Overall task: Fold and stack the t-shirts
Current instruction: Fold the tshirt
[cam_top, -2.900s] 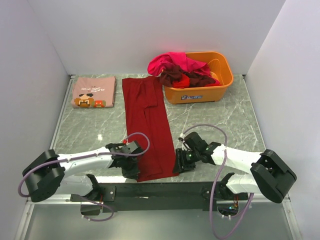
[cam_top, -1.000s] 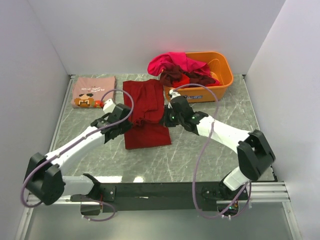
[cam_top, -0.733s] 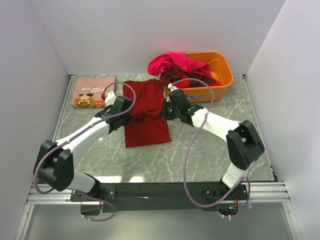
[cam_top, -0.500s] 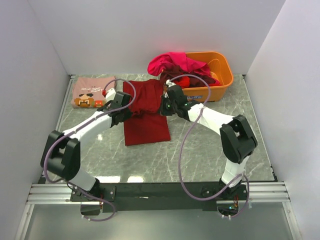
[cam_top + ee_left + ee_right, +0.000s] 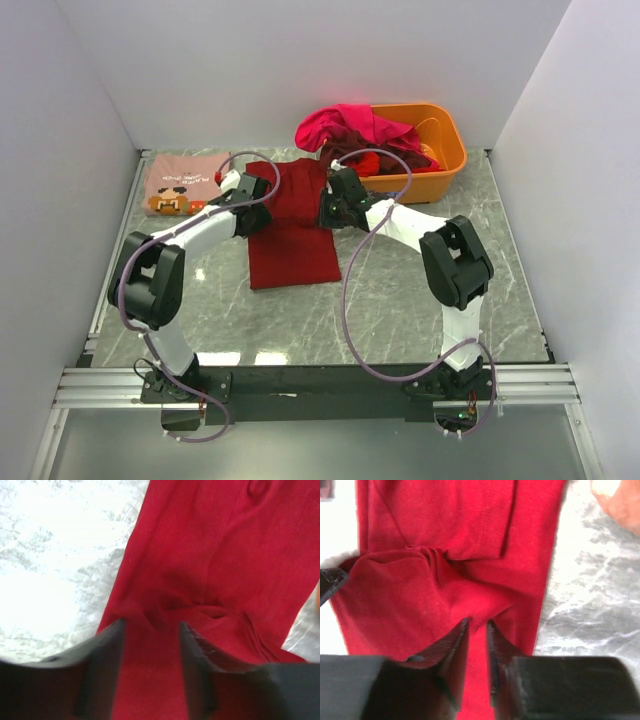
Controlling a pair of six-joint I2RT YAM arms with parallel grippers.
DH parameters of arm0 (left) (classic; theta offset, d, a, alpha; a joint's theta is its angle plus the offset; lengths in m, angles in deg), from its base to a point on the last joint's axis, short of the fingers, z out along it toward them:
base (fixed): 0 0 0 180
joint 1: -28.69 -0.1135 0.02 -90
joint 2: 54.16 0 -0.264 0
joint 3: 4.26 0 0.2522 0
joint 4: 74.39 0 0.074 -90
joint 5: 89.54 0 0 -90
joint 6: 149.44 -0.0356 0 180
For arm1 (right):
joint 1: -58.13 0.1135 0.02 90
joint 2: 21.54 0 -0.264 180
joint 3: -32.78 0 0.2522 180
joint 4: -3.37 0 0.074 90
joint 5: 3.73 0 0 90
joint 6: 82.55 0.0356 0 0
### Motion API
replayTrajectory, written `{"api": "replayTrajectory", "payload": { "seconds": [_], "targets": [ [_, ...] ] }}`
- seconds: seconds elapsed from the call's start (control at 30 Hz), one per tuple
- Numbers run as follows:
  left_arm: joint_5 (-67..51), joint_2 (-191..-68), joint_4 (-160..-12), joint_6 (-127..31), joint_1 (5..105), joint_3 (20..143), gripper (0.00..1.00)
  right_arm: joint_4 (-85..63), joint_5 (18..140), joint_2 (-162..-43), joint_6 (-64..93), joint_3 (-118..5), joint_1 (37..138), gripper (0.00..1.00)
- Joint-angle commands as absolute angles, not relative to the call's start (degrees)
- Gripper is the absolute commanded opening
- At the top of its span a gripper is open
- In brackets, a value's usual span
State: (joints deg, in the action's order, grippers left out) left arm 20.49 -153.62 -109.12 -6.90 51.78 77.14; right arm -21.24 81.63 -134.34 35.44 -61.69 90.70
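A plain dark red t-shirt lies folded in half on the marble table, its doubled-over end bunched near the back. My left gripper hovers at that end's left edge, open, with red cloth lying loose below the jaws. At the right edge my right gripper has its jaws a narrow gap apart over the wrinkled cloth. A dusty pink t-shirt with a pixel print lies folded at the back left. Magenta, maroon and red t-shirts are heaped in the tub.
The orange plastic tub stands at the back right, close behind my right gripper; its corner shows in the right wrist view. White walls close in the table at the back and both sides. Bare marble lies on the near side of the red shirt.
Both grippers carried the red shirt's near end back over its far half, folding it. Their jaws, shut a second ago, have now parted, the left wider than the right.
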Motion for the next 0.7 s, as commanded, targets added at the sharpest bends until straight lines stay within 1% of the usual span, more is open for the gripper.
{"api": "replayTrajectory", "payload": {
  "seconds": [0.0, 0.03, 0.07, 0.1, 0.13, 0.17, 0.27, 0.37, 0.53, 0.6, 0.67],
  "targets": [
    [21.1, -154.3, -109.9, -8.0, 51.3, 80.6, 0.56, -22.4, 83.3, -133.2, 35.4, -64.7, 90.4, 0.33],
    [20.7, -154.0, -109.7, -8.4, 51.3, 80.6, 0.64, -22.6, 83.4, -132.9, 35.5, -64.5, 90.3, 0.43],
    [20.3, -153.7, -109.4, -8.8, 51.4, 80.5, 0.82, -22.5, 83.0, -131.9, 35.6, -64.0, 90.4, 0.46],
    [19.6, -152.6, -109.2, -9.1, 51.3, 80.0, 0.88, -22.3, 82.4, -131.4, 35.7, -63.6, 90.3, 0.48],
    [19.5, -152.0, -109.1, -9.2, 51.3, 79.6, 0.92, -22.1, 81.7, -130.7, 35.8, -62.2, 90.4, 0.53],
    [19.2, -151.2, -109.1, -9.3, 51.3, 79.1, 0.99, -21.1, 80.1, -129.9, 35.9, -61.3, 90.5, 0.57],
    [16.5, -146.1, -108.6, -9.4, 51.3, 75.6, 0.99, -18.8, 76.2, -125.5, 36.7, -56.4, 90.9, 0.60],
    [12.0, -141.7, -107.1, -9.3, 51.3, 68.9, 0.99, -17.1, 75.6, -121.3, 37.9, -50.1, 91.3, 0.61],
    [6.3, -128.9, -106.3, -8.0, 51.5, 55.0, 0.99, -15.5, 74.9, -115.6, 39.7, -38.9, 91.7, 0.64],
    [3.9, -123.9, -105.1, -7.7, 51.5, 49.6, 0.99, -15.3, 74.7, -114.0, 40.0, -35.7, 91.8, 0.64],
    [1.0, -121.4, -104.1, -7.3, 51.5, 46.5, 1.00, -15.3, 74.5, -113.5, 40.2, -34.2, 91.9, 0.64]
  ]
}}
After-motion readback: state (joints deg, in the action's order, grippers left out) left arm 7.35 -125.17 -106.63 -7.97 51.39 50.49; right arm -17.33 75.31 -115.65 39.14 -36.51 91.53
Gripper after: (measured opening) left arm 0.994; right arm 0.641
